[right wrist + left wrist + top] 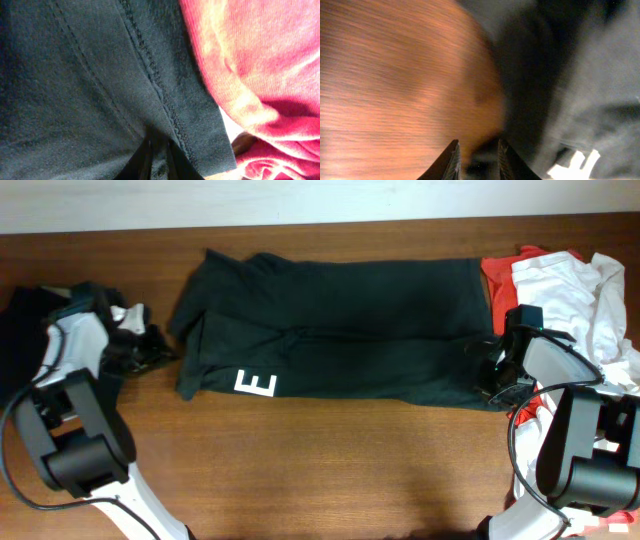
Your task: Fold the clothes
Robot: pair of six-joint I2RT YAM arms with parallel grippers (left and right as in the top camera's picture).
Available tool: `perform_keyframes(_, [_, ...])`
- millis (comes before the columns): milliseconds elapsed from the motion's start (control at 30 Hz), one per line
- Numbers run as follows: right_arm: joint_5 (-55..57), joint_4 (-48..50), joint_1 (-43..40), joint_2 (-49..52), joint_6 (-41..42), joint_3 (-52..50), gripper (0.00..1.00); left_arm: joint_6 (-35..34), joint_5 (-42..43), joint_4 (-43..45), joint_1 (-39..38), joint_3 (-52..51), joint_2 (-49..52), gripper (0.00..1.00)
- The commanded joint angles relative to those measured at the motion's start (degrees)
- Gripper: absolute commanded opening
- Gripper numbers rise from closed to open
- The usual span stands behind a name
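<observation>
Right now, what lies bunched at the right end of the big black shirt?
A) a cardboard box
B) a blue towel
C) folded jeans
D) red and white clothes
D: red cloth and white cloth lie crumpled against the right end of the black shirt.

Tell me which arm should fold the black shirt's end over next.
Probably left: the right gripper sits on the black shirt's hem; the left gripper hangs open over the table, beside the other end.
</observation>
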Motion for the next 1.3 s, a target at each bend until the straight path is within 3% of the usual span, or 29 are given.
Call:
perform_keyframes(0, [1.14, -1.53, -0.09, 1.70, 0.35, -2.47, 0.15, 3.06, -4.70, -6.67, -4.96, 0.94, -6.49, 0.25])
perform_keyframes(267, [1.14, -1.70, -0.11, 1.70, 0.35, -2.45, 0.15, -1.60, -23.96, -12.07, -11.15, -1.81, -6.84, 0.26])
perform_keyframes(600, [1.11, -1.68, -0.11, 1.70, 0.35, -2.47, 0.15, -1.77, -23.30, -7.41, -11.45, -5.01, -6.69, 0.30])
perform_keyframes(767, [1.14, -1.68, -0.11, 1.70, 0.35, -2.47, 0.15, 0.90, -14.67, -7.32, -11.47, -5.40, -6.69, 0.30])
perform_keyframes(833, [1.14, -1.68, -0.11, 1.70, 0.35, -2.45, 0.15, 0.90, -14.51, -7.39, -11.47, -5.40, -6.69, 0.26])
perform_keyframes(933, [1.14, -1.70, -0.11, 1.70, 0.35, -2.47, 0.15, 0.90, -14.78, -7.17, -11.47, -5.40, -6.69, 0.04])
perform_keyframes(967, [1.14, -1.68, -0.11, 1.70, 0.35, -2.47, 0.15, 0.90, -14.80, -6.97, -11.47, -5.40, -6.69, 0.02])
perform_keyframes(1133, [1.14, -1.73, -0.11, 1.70, 0.35, -2.47, 0.15, 0.74, -20.76, -4.20, -11.41, -5.40, -6.69, 0.00])
perform_keyframes(1267, [1.14, -1.73, -0.11, 1.70, 0.35, -2.47, 0.15, -2.49, -38.47, 1.88, -10.91, -5.38, -6.69, 0.00])
